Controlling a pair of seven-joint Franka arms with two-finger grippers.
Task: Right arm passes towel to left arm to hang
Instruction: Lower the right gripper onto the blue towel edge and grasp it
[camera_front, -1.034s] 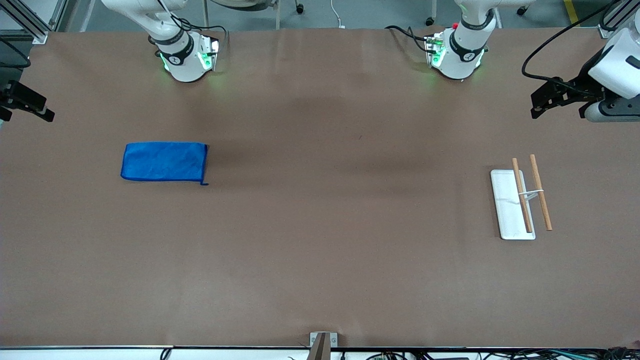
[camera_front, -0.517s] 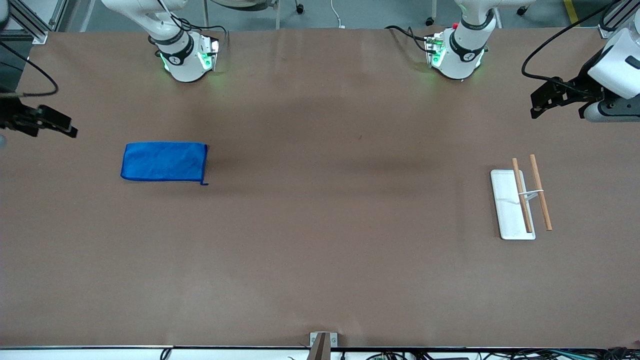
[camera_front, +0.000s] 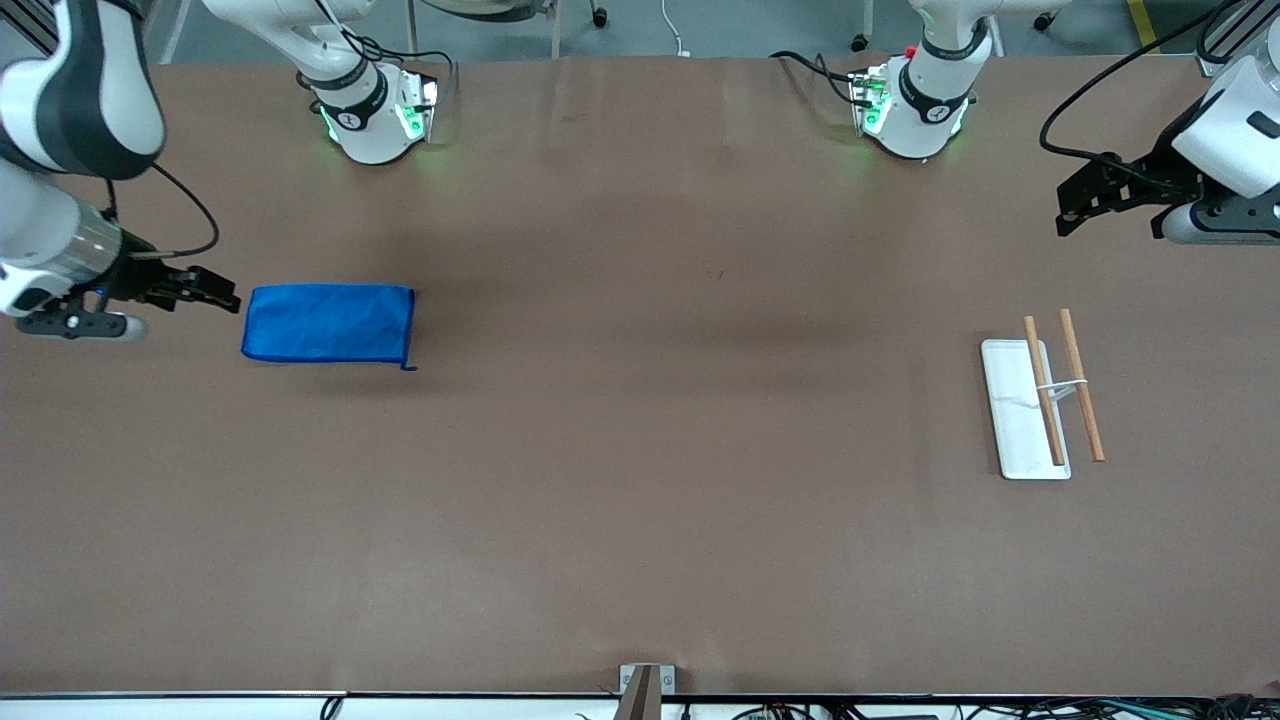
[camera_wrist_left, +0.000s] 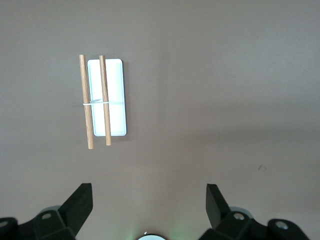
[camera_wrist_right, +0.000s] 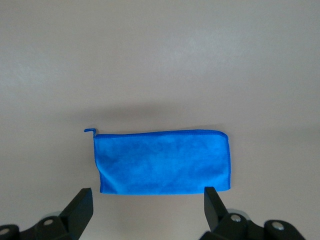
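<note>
Lying flat and ungrasped toward the right arm's end of the brown table (camera_front: 640, 520), the bright blue folded cloth towel (camera_front: 328, 323) awaits pickup, handover and hanging, the released right gripper (camera_front: 222, 298) still well above, coming down toward it, the left gripper (camera_front: 1072, 205) waiting spread
</note>
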